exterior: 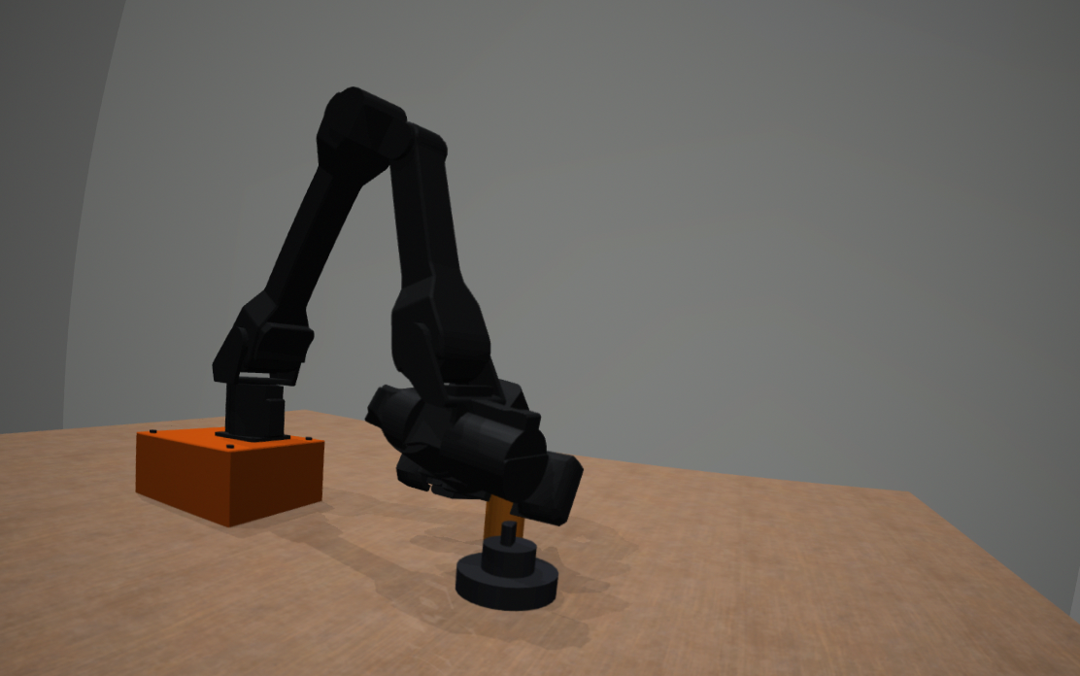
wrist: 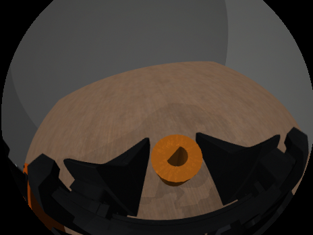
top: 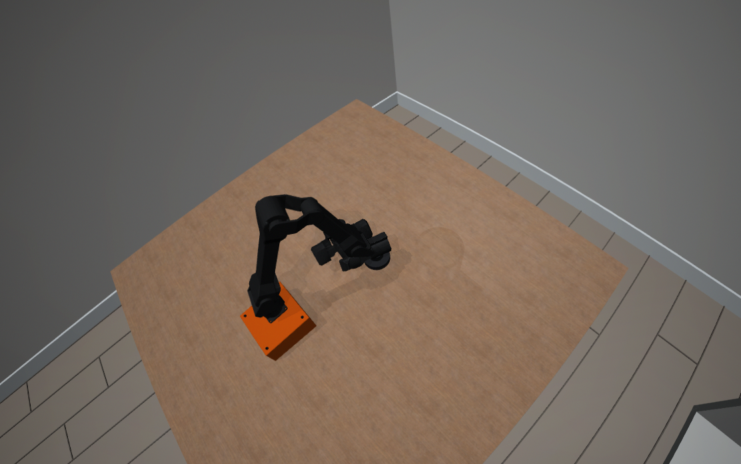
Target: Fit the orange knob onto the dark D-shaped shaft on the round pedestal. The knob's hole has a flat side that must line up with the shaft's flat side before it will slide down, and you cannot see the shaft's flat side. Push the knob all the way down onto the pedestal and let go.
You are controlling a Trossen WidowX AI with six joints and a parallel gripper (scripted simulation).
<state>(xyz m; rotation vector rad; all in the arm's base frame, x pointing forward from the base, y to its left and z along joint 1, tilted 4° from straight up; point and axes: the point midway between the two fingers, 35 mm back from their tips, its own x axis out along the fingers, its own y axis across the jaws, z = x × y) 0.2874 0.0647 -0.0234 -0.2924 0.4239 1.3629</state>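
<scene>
The orange knob (exterior: 496,514) (wrist: 160,169) shows its end with the D-shaped hole towards the wrist camera; the flat side of the hole is at the upper left there. In the exterior view it looks upright behind the pedestal, its lower end hidden. My gripper (wrist: 173,139) is open, one finger on each side of the knob, with narrow gaps. The dark round pedestal (top: 377,265) (exterior: 506,592) stands on the table, partly under the gripper in the top view. Its bare shaft (exterior: 508,533) points up. The arm hides the knob in the top view.
The arm's orange base block (top: 284,333) (exterior: 230,486) stands on the wooden table (top: 382,355) (exterior: 757,573), left of the pedestal. A dark-rimmed pale object (top: 710,437) is at the lower right corner of the top view, beyond the table. Grey walls stand behind.
</scene>
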